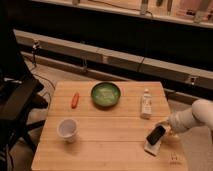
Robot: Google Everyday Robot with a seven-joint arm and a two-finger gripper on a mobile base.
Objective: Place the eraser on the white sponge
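The black eraser (156, 134) stands tilted at the table's right front, its lower end over the white sponge (150, 148). The sponge lies flat on the wooden table (110, 142) and only its front part shows from under the eraser. My gripper (166, 129) reaches in from the right on a white arm (192, 119). It is at the eraser's upper right end and is opening.
A green bowl (105, 94) sits at the table's back centre. An upright white tube (145, 103) stands just behind the eraser. A white cup (67, 129) is at the front left and a small orange-red object (75, 99) at the back left. A dark chair (17, 102) stands left of the table.
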